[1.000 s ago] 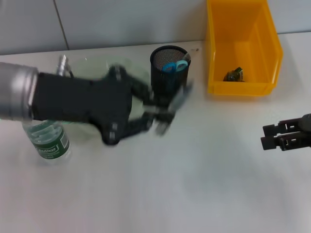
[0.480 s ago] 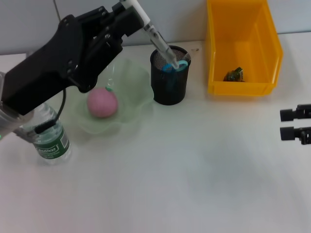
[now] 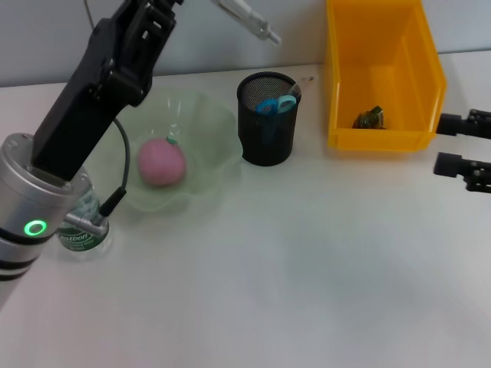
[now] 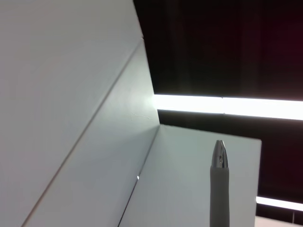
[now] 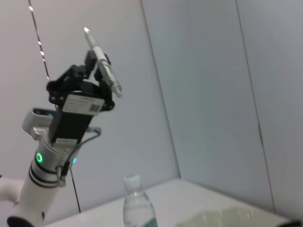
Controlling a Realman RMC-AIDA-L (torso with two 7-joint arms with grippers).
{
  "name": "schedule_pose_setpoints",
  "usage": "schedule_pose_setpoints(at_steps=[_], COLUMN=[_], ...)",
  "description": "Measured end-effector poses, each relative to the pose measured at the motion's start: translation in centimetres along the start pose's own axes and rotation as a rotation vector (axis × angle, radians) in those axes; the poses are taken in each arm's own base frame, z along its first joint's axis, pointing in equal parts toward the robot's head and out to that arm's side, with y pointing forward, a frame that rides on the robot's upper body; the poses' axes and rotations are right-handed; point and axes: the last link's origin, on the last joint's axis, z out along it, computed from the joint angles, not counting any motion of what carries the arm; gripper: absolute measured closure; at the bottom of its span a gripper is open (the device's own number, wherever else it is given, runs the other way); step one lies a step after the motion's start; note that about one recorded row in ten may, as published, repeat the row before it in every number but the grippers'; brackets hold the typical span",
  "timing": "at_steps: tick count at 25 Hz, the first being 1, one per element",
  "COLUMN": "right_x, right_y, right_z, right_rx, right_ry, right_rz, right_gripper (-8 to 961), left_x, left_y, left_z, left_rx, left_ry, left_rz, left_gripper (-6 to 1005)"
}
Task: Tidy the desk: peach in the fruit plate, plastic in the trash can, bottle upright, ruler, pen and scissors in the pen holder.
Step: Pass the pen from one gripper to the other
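desk (image 3: 307, 291) white | far right: trash can (image 3: 381, 84) | far centre: pen holder (image 3: 267, 119) | left: fruit plate (image 3: 203, 165) | near left: bottle (image 3: 80, 230) upright

No text can be read for certain. The bottle (image 3: 79, 230) wears a green label with white lettering too small to make out, and the left arm carries a white sticker, equally illegible.
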Motion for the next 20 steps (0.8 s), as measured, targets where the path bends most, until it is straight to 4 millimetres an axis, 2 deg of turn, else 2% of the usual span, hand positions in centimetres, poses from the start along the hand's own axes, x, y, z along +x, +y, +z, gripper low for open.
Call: schedule_pose_setpoints(at_steps=[6,16,20], right_x=[0.6,1.4,1.3], right_y=[0.9,2.1,2.2], right_z=[2.5,5.6,6.9], right_rx=[-0.009,-0.027,0.031], right_ry=[-0.161,-0.243,-0.315], right_rz=[-0.126,-0.301,-0.377], right_gripper=[318,320,322], left_x=[-0.7,-1.2,-1.7], left_y=[0.4,0.1,0.1], left_z=[0.1,-0.4,-0.3], left_rx=[0.04,0.168,0.201], left_ry=[0.061,0.17,0.182], left_rz=[-0.058,-0.193,-0.235], left_gripper=[873,873,873])
